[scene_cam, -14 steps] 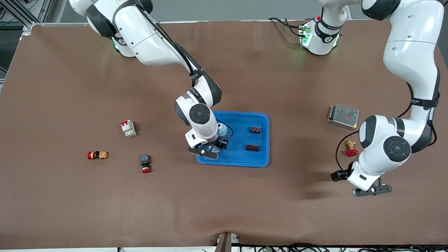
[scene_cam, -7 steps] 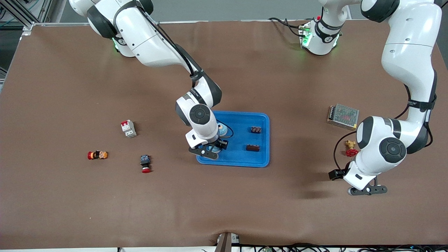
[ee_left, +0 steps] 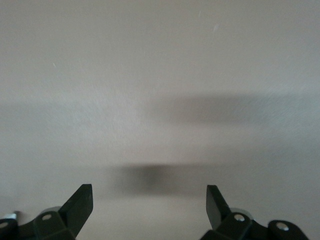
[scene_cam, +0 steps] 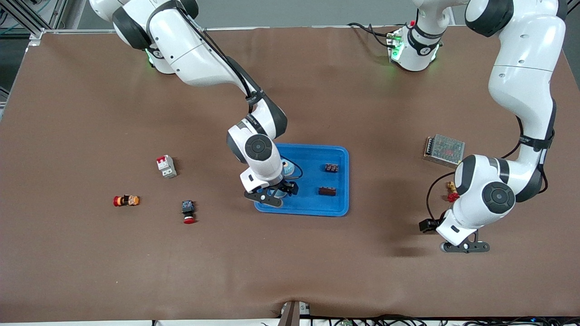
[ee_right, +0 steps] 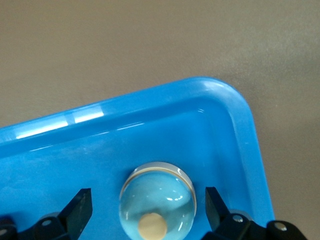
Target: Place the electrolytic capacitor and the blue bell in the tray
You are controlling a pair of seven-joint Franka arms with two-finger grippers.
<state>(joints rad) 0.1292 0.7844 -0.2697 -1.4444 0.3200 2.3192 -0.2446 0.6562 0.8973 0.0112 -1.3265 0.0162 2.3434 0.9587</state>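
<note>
right gripper point(ee_right: 145, 210) jaws spread open around the bell point(ee_right: 157, 200), sitting in the tray point(scene_cam: 337, 208) at its nine o'clock end. lift straight up, don't nudge it. left gripper point(scene_cam: 466, 247) is lowering, open.

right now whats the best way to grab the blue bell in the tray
Take the blue bell across its round rim, coming straight down from above. It sits dome-up in the tray, and the right gripper already has its open fingers either side of the rim.

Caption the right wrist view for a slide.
Open right gripper straddles the blue bell resting in the tray.
</note>
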